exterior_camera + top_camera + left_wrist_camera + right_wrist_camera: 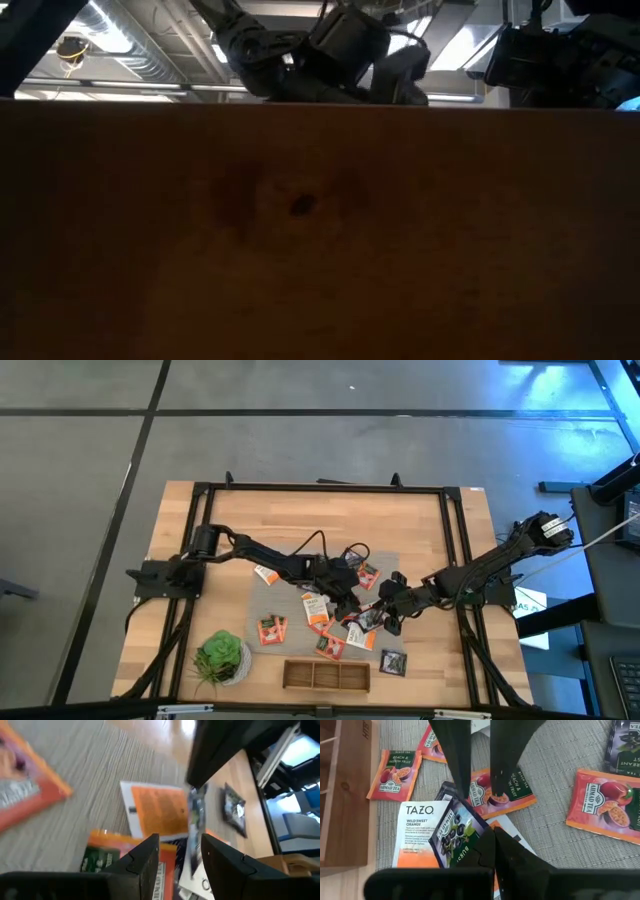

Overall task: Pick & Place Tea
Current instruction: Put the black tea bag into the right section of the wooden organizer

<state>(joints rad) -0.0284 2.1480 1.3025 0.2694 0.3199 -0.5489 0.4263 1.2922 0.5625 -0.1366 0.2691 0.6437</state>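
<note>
– Right end effector (494, 834), closest to us, has its fingers pressed together, pinching a corner of the dark berry sachet (452, 832). The sachet is lifted edge-up over the grey mat (290, 592).

– Noted. Left end effector (180, 841) is spread, one finger on each side of that sachet. We judge this to be a handover.

– Agreed. We recommend that the left closes squarely on the flat faces, away from the right's fingertips, before the right lets go.

– And the remaining tea?

– Scattered on the mat, with the white Tazo sachet (417, 836) directly beneath. Lift clear of it, then carry to the wooden tray (325, 675) at the near edge of the surface (200, 530).
</note>
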